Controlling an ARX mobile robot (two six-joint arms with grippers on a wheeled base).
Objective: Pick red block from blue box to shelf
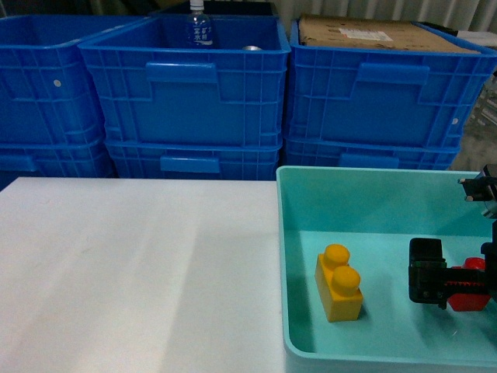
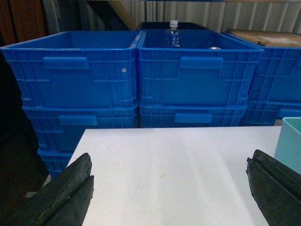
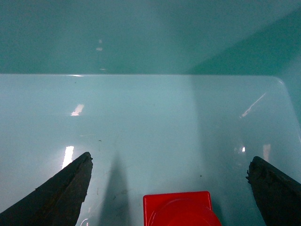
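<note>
Two claws were in play, and yours on the right did the work: the right gripper (image 3: 170,188) was down inside the turquoise box (image 1: 295,256) with its jaws spread wide. The red block (image 3: 180,210) sat on the box floor between the two fingers, nearer the wrist than the tips, and neither finger touched it. Out past the tips lay bare turquoise floor and the far wall. In the head view a yellow brick (image 1: 339,283) stood well to that claw's left, apart from it, in the same box. Your left gripper (image 2: 169,188) hung over the white table (image 2: 174,165), jaws wide with nothing between them, facing stacked blue crates (image 2: 141,75).
</note>
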